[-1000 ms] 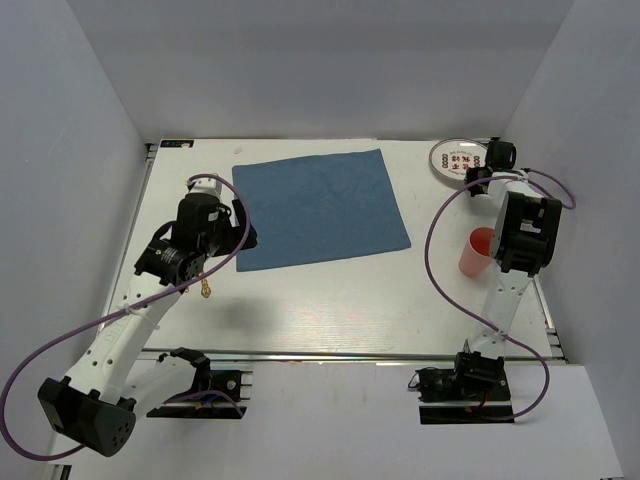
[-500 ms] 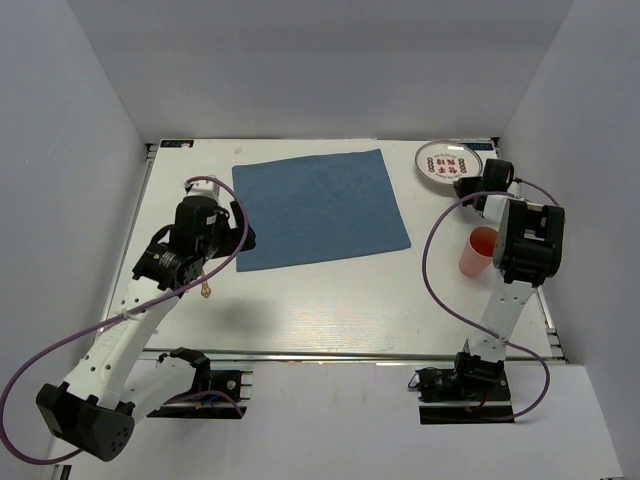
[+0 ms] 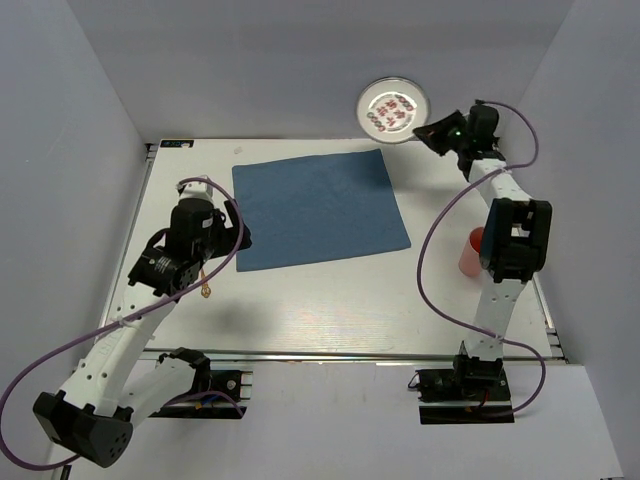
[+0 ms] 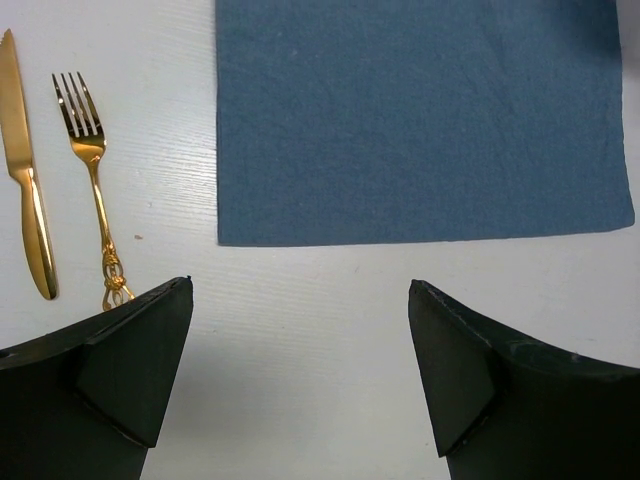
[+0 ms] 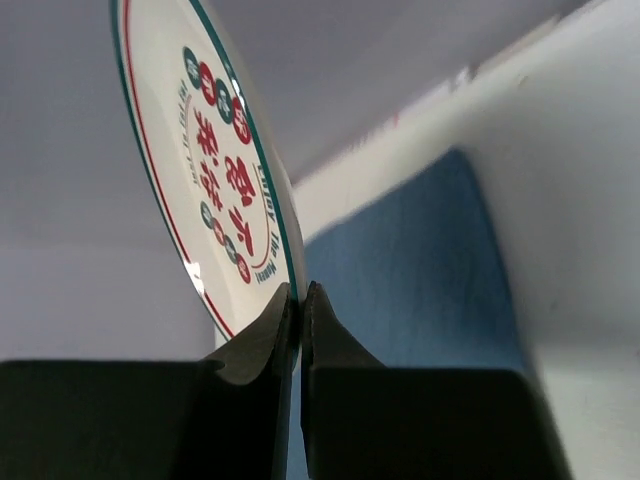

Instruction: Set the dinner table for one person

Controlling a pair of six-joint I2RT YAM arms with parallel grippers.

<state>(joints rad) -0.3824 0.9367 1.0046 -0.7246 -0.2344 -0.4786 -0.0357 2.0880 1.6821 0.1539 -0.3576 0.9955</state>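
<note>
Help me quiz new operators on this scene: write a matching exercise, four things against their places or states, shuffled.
Things
1. plate
2. blue placemat
3. fork
4. pink cup

Places or states
a. beside the knife, on the bare table
b. on the table, next to the right arm
c. up in the air, rim pinched by the right fingers
d. spread flat on the table

Pairs: 1-c, 2-d, 3-a, 4-b

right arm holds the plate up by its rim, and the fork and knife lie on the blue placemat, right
No: the fork and knife lie on the bare table beside the placemat, per the left wrist view. The plate part is right.
</note>
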